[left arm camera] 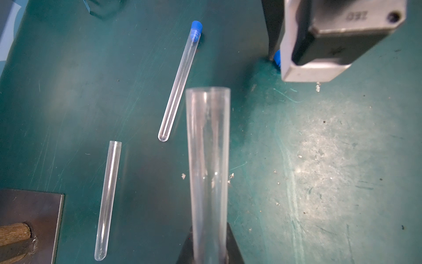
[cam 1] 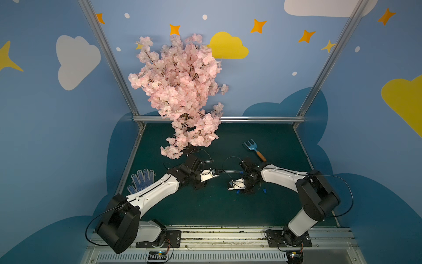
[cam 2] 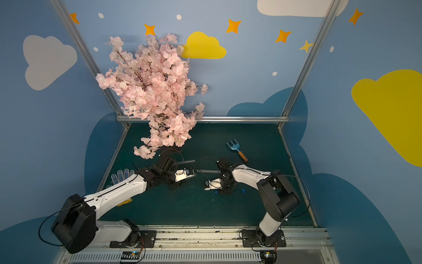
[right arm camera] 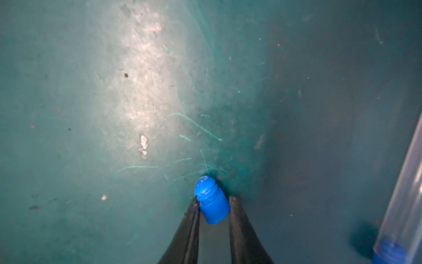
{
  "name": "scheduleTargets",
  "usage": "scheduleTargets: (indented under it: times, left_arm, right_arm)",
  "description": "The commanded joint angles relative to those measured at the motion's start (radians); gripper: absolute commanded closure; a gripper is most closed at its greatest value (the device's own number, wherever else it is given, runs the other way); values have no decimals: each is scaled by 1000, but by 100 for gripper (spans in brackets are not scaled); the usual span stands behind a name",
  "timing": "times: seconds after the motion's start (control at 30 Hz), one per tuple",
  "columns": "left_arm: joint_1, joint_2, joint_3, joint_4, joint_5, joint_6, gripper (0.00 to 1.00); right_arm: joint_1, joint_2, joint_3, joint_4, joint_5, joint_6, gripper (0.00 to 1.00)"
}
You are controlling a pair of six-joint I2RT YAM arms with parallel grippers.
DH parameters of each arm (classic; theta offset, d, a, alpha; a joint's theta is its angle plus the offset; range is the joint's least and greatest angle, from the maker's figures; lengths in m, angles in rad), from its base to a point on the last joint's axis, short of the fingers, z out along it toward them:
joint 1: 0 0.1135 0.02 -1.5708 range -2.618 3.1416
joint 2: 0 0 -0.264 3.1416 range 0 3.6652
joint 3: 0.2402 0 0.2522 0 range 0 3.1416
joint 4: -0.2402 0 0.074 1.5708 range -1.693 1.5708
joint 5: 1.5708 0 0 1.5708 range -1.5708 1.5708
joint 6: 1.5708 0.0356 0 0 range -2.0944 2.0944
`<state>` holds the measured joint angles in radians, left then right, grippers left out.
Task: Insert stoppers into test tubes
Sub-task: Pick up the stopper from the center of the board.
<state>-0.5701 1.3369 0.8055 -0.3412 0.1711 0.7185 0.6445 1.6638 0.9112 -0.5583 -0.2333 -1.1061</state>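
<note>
In the left wrist view my left gripper [left arm camera: 209,248] is shut on a clear test tube [left arm camera: 207,160], whose open mouth points away from the wrist. Two more test tubes lie on the green mat: one plugged with a blue stopper [left arm camera: 196,28], and one open [left arm camera: 108,198] near the tree base. My right gripper [right arm camera: 213,202] is low over the mat, with both fingertips against a loose blue stopper [right arm camera: 212,205]. In both top views the right gripper [cam 1: 236,189] is at mid-table. A further stopper [cam 1: 265,190] lies just right of it.
A pink blossom tree [cam 1: 180,91] stands at the back left on a dark metal base plate [left arm camera: 29,217]. A blue garden fork [cam 1: 253,149] with an orange handle lies behind the right arm. Dotted white gloves [cam 1: 141,180] lie left of the left arm.
</note>
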Motion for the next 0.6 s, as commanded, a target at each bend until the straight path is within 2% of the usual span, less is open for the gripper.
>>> scheduleTargets:
  times: [0.0, 0.3, 0.57]
  left_arm:
    - [1, -2, -3, -1, 4, 14, 97]
    - [1, -3, -2, -1, 2, 15, 97]
    - [1, -5, 0, -2, 1, 15, 97]
  right_arm:
    - [-1, 21, 8, -79, -24, -19, 74]
    - [-3, 4, 11, -97, -51, -40, 71]
    - [-3, 23, 14, -96, -33, -49, 76]
